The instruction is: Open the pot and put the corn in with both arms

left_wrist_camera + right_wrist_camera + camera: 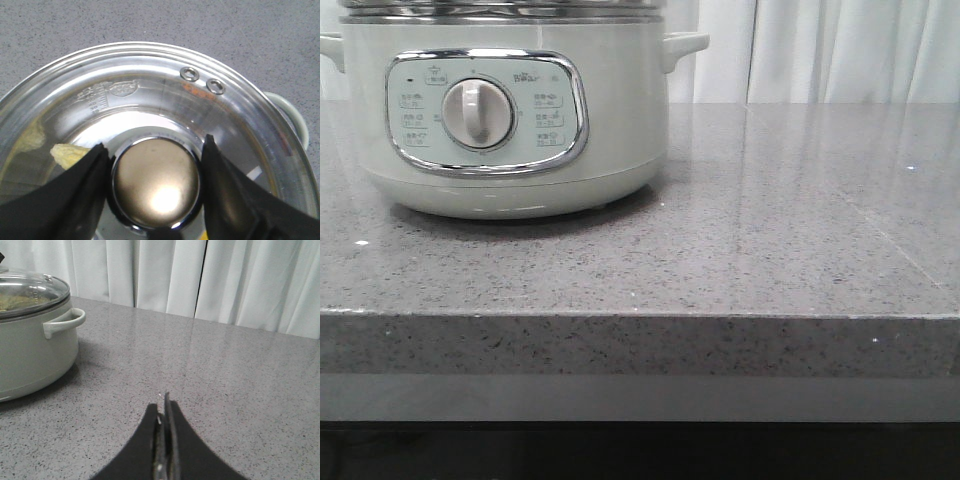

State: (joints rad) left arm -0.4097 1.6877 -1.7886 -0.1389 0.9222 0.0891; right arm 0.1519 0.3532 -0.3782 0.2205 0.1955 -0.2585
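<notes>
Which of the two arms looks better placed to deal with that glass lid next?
The left. Its gripper straddles the round metal knob of the glass lid on the pale grey-green pot. The right gripper is shut, off beside the pot.

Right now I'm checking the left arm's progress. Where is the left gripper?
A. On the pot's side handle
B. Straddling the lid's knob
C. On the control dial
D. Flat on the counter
B: the left gripper has a finger on each side of the lid's knob.
</notes>
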